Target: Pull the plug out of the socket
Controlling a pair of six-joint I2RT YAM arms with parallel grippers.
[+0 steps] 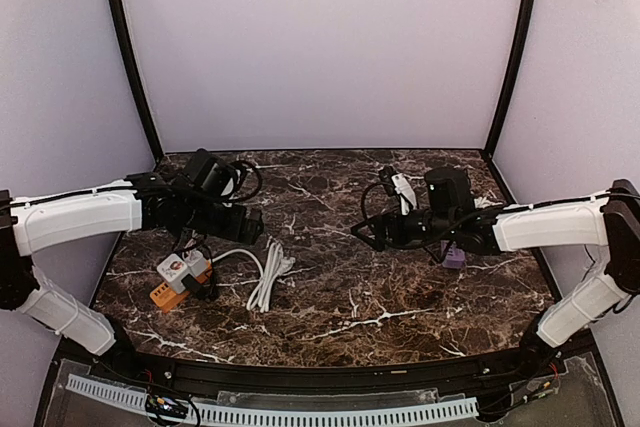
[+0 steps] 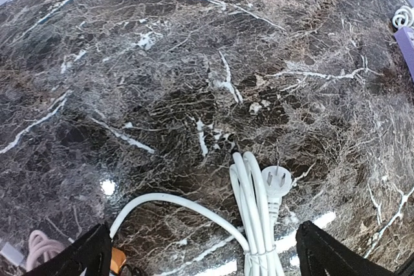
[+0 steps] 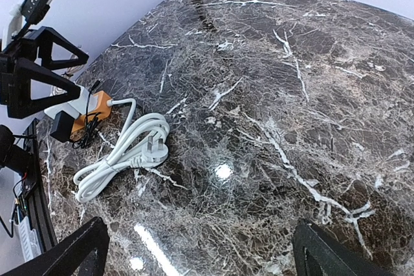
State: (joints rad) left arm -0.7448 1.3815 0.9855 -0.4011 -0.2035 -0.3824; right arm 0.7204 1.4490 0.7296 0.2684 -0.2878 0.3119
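Close to the tabletop's near left corner lies the orange socket strip (image 1: 163, 295), with a white plug (image 1: 176, 269) seated on top and a black plug (image 1: 205, 290) at its end. A coiled white cord (image 1: 268, 272) rests just beside it. Farther in, the left end effector (image 1: 255, 224) and the right end effector (image 1: 362, 232) hover released, fingers spread, grasping nothing.

The left arm (image 1: 80, 217) and right arm (image 1: 550, 225) both reach inward from the sides, forearms about level above the worktop (image 1: 330, 297). The left gripper (image 1: 250, 225) points toward the right gripper (image 1: 366, 233), which faces it from well apart. Each gripper has its jaws spread wide and holds nothing. Its dark fingers (image 2: 90, 253) sit clear of the surface beneath them.
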